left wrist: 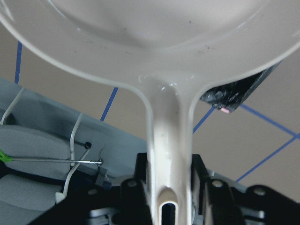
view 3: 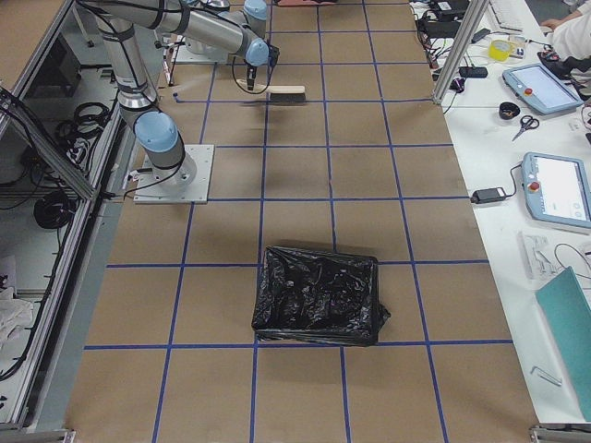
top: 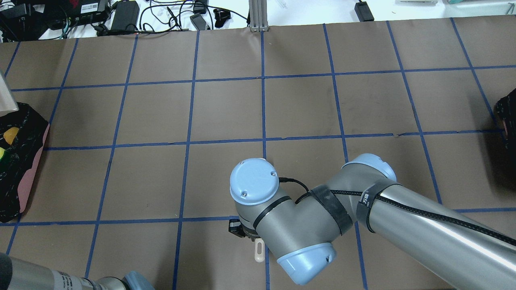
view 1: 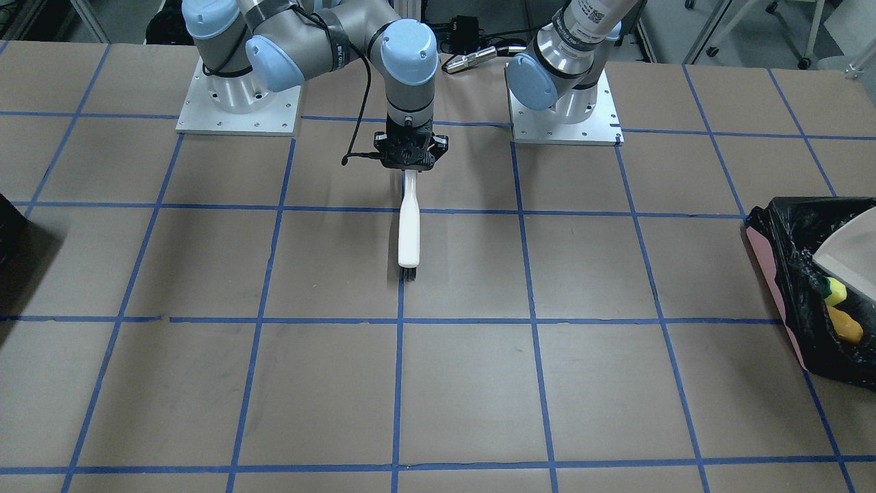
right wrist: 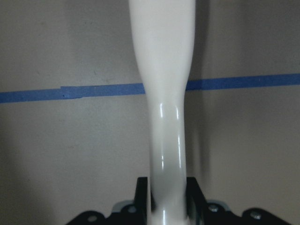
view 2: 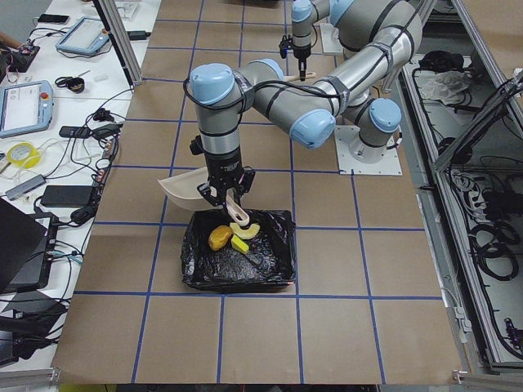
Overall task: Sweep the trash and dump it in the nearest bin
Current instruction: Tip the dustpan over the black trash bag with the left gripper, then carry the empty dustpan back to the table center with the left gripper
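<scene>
Bin: the pink-sided, black-bagged bin [view 2: 237, 278] sits lower centre in the left side view, with yellow trash [view 2: 219, 238] inside.
Dustpan: the white dustpan [view 2: 181, 188] hangs tilted above the bin's upper-left corner and looks empty.
Left gripper: the left gripper [left wrist: 169, 187] clamps the pan's handle.
Advice: keep the lip over the bag and lift straight up, clear of the plastic.
Right gripper: the right gripper [view 1: 409, 161], upper centre, grips the brush [view 1: 408, 226].

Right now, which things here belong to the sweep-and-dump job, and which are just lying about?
In the job: white plastic dustpan in the left gripper; white-handled black-bristled brush in the right gripper; pink-sided bin lined with black plastic; yellow trash pieces inside it.
Lying about: second black-bagged bin; scissors; yellow tape roll; grey tablet-like pendant.
</scene>
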Available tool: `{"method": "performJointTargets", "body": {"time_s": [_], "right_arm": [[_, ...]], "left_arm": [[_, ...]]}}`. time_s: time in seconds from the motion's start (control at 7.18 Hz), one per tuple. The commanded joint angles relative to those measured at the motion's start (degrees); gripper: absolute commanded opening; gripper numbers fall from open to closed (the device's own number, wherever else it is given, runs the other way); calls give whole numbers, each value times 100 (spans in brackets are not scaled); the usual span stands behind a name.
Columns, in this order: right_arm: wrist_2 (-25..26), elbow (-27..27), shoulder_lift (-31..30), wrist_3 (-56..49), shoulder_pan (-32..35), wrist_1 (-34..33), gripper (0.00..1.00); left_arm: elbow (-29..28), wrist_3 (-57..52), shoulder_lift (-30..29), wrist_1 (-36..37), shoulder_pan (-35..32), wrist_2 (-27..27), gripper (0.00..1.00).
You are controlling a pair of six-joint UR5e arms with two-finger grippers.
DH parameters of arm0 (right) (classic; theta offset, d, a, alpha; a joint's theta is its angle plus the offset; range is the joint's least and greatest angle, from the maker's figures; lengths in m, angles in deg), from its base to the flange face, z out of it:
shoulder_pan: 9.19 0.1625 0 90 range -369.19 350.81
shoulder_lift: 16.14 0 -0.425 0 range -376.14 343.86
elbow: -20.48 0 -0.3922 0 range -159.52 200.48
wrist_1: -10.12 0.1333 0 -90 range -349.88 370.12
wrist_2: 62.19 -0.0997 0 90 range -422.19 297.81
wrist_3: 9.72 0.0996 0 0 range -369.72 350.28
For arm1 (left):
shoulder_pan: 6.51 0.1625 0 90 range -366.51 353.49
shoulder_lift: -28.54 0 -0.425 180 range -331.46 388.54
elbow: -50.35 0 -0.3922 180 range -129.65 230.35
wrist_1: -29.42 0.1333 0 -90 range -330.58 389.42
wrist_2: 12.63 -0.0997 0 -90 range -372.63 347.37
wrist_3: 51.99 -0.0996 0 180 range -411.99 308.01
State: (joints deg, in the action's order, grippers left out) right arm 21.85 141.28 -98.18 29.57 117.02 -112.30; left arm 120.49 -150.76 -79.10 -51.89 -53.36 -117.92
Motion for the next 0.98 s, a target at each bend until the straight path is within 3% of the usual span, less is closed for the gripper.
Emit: {"method": "performJointTargets", "body": {"time_s": [0.0,0.42,0.84], "right_arm": [[16,-91,-14,-62,-9,-10,58],[130,-494,-154,-246,-71,60,83],[236,-548,-462,-1176,-815,201,93]], "left_arm": [[357,2087,120,-104,-1023,210,0],[693,4814,7,-113,-2334,245,0],[991,7642,-72,-113,-2689,1403,0]]}}
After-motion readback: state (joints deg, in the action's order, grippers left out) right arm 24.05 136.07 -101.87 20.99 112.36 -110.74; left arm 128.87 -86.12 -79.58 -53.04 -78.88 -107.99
